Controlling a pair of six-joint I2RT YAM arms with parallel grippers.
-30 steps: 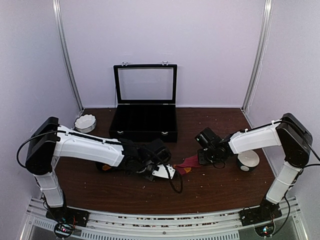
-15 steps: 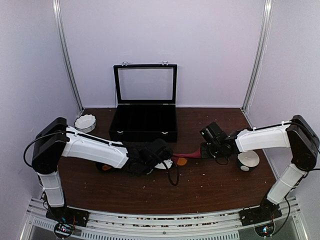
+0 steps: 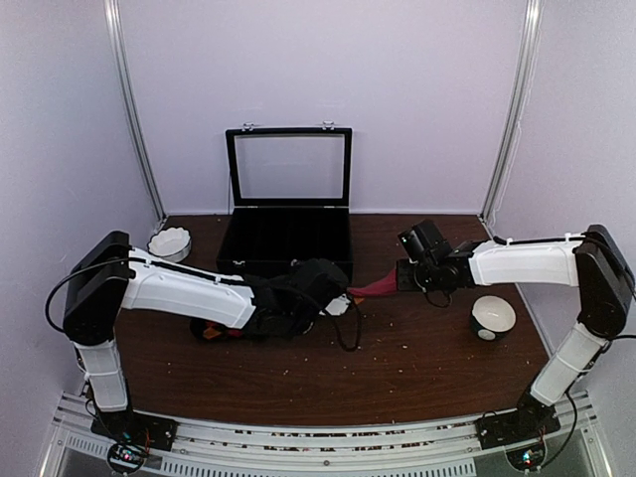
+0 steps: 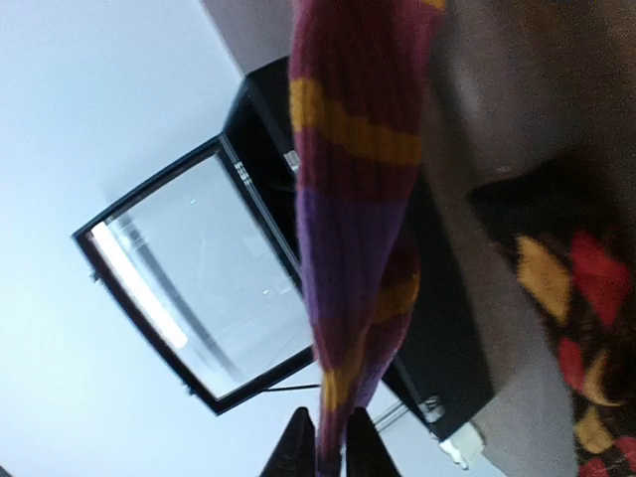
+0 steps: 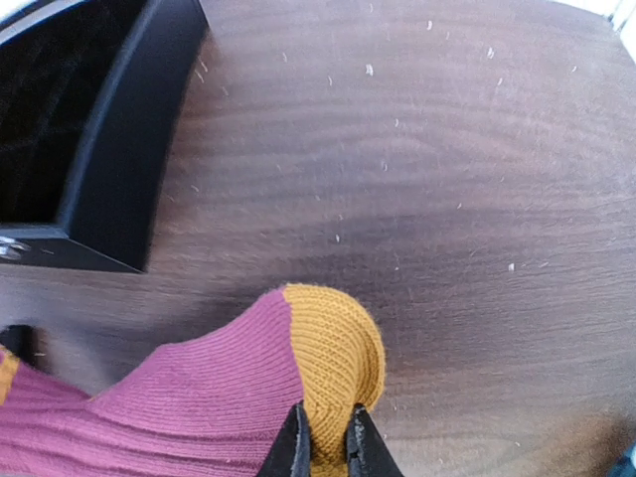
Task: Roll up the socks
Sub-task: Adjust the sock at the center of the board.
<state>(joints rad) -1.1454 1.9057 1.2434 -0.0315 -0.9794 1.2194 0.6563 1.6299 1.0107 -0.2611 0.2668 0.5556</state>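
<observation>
Your left gripper (image 4: 330,447) is pinched tight on the striped end of the pink sock (image 4: 348,229). Your right gripper (image 5: 325,445) is pinched tight on its orange toe (image 5: 333,348). The sock is soft ribbed knit, pink with orange bands and a purple part. It hangs stretched between the two grippers over the middle of the table (image 5: 447,199), just in front of the box (image 3: 288,266). The black sock (image 4: 576,318), with red and orange diamonds, lies by your left arm, nearer the left edge.
</observation>
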